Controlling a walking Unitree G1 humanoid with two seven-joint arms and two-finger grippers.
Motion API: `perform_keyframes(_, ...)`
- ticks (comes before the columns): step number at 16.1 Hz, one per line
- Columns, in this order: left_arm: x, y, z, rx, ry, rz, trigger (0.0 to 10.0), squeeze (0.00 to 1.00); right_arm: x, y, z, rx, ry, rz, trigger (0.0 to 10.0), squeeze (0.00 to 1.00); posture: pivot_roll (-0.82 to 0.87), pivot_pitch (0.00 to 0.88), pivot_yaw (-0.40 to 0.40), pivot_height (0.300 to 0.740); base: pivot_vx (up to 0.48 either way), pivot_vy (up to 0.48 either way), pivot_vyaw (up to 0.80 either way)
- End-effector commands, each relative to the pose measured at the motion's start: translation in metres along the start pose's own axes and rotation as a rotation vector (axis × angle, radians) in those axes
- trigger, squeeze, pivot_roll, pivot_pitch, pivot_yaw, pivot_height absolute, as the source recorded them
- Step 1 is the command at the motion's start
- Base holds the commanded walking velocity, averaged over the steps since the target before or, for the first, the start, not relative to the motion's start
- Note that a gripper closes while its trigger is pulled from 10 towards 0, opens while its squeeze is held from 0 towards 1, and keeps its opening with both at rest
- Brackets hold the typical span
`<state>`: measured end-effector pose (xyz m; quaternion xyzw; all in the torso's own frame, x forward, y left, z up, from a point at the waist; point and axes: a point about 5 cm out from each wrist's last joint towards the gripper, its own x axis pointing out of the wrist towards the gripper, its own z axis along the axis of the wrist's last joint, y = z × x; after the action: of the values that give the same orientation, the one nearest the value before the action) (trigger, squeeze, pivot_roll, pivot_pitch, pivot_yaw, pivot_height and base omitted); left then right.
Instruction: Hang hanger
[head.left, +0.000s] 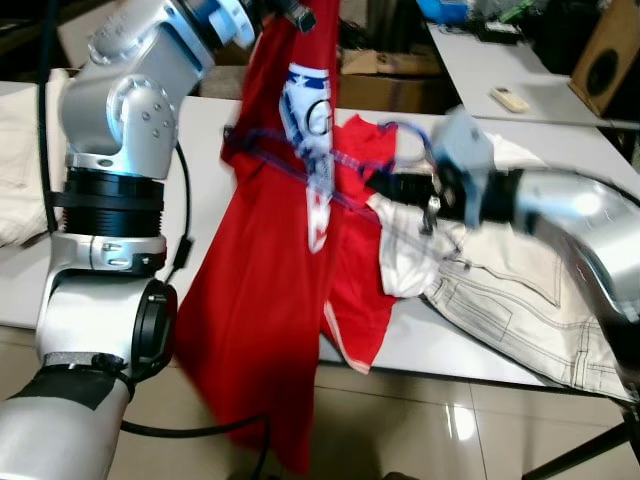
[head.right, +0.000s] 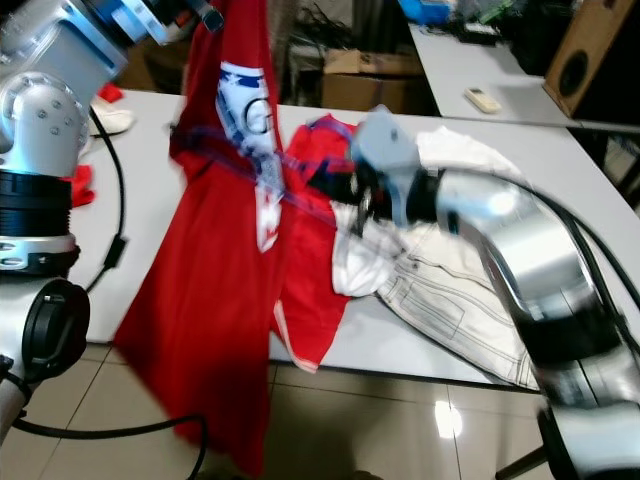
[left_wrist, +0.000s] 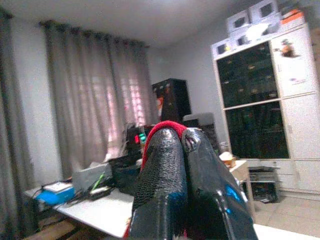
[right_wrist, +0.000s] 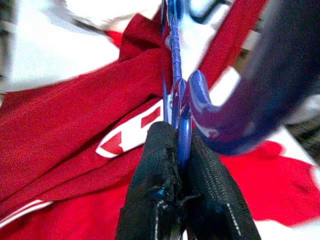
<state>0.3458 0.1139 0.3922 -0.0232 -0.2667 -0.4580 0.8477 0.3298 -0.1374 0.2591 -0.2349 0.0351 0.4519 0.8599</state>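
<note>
A: Nearest first, what's the L arm got?

B: Left gripper (left_wrist: 182, 145) is raised high, fingers pressed together on a fold of the red jersey (head.left: 260, 300). Jersey hangs from it, off the table (head.left: 120, 270) edge, hem down toward the floor.

A: And the hanger?

B: Blue hanger (right_wrist: 176, 75) is pinched at its neck by the right gripper (right_wrist: 181, 145), fingers clamped on it w/ the hook curling just beside them. In the head views the hanger bar runs across the jersey's chest, right gripper (head.left: 400, 187) over the table, approx mid-cloth. Can't tell if the bar is inside the shirt or just against it.

A: Behind that?

B: White jeans (head.left: 510, 300) lie on the table under the right arm; farther back a cardboard box (head.left: 385, 70), then a second table w/ a remote (head.left: 510, 98).

A: Risks?

B: Imo the L grip is on a thin fold, so a hard tug from the hanger could slip it and drop the jersey. Hook could also snag the fabric, or the R arm drag the jeans off.
</note>
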Motion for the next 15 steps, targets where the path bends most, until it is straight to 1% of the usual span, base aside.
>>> perform_keyframes(1,0.006,-0.007,0.016,0.006,-0.058,-0.058,10.0,0.00,0.002,-0.017,-0.005,-0.009,0.049,-0.082,10.0,0.00,-0.06,0.000,-0.001,0.740,0.000,0.000,0.00)
perform_keyframes(2,0.007,-0.009,0.020,-0.007,-0.077,-0.075,10.0,0.00,0.006,-0.032,-0.001,-0.031,0.063,-0.145,10.0,0.00,-0.06,0.000,-0.001,0.740,0.000,0.000,0.00)
perform_keyframes(3,0.008,-0.014,0.028,-0.033,-0.123,-0.101,10.0,0.00,0.008,-0.064,0.013,-0.088,0.040,-0.321,10.0,0.00,-0.06,0.000,-0.003,0.740,0.000,0.000,0.00)
perform_keyframes(4,0.009,-0.016,0.033,-0.046,-0.148,-0.116,10.0,0.00,0.007,-0.083,0.025,-0.106,0.003,-0.447,10.0,0.00,-0.06,0.000,-0.004,0.740,0.000,0.000,0.00)
perform_keyframes(5,0.008,-0.019,0.040,-0.063,-0.178,-0.125,10.0,0.00,-0.009,-0.108,0.059,-0.148,-0.149,-0.671,10.0,0.00,-0.05,0.000,-0.013,0.740,0.000,0.000,0.00)
perform_keyframes(6,0.008,-0.020,0.043,-0.067,-0.191,-0.128,10.0,0.00,-0.024,-0.121,0.085,-0.150,-0.284,-0.774,10.0,0.00,-0.05,0.000,-0.017,0.740,0.000,0.000,0.00)
perform_keyframes(7,0.007,-0.021,0.043,-0.068,-0.192,-0.128,10.0,0.00,-0.027,-0.123,0.091,-0.152,-0.313,-0.777,10.0,0.00,-0.05,0.000,-0.017,0.740,0.000,0.000,0.00)
perform_keyframes(8,0.004,-0.022,0.041,-0.078,-0.191,-0.121,10.0,0.00,-0.029,-0.124,0.097,-0.170,-0.343,-0.743,10.0,0.00,-0.05,0.000,-0.022,0.740,0.000,0.000,0.00)
perform_keyframes(9,0.002,-0.022,0.040,-0.084,-0.188,-0.117,10.0,0.00,-0.028,-0.124,0.097,-0.174,-0.344,-0.721,10.0,0.00,-0.05,0.000,-0.022,0.740,0.000,0.000,0.00)
perform_keyframes(11,0.000,-0.023,0.024,-0.108,-0.138,-0.064,10.0,0.00,-0.008,-0.109,0.064,-0.194,-0.242,-0.502,10.0,0.00,-0.05,0.000,-0.020,0.740,0.000,0.000,0.00)
perform_keyframes(12,0.000,-0.023,0.018,-0.113,-0.113,-0.039,10.0,0.00,-0.003,-0.106,0.052,-0.194,-0.217,-0.466,10.0,0.00,-0.05,0.000,-0.016,0.740,0.000,0.000,0.00)
perform_keyframes(13,0.001,-0.022,-0.001,-0.100,-0.037,0.039,10.0,0.00,0.005,-0.096,0.027,-0.188,-0.173,-0.374,10.0,0.00,-0.05,0.000,-0.013,0.740,0.000,0.000,0.00)
perform_keyframes(14,-0.001,-0.020,-0.032,-0.061,0.096,0.127,10.0,0.00,0.009,-0.079,-0.007,-0.171,-0.118,-0.242,10.0,0.00,-0.06,0.000,-0.003,0.740,0.000,0.000,0.00)
perform_keyframes(15,-0.004,-0.021,-0.053,-0.077,0.163,0.171,10.0,0.00,0.008,-0.066,-0.028,-0.139,-0.083,-0.162,10.0,0.00,-0.06,0.000,0.001,0.740,0.000,0.000,0.00)
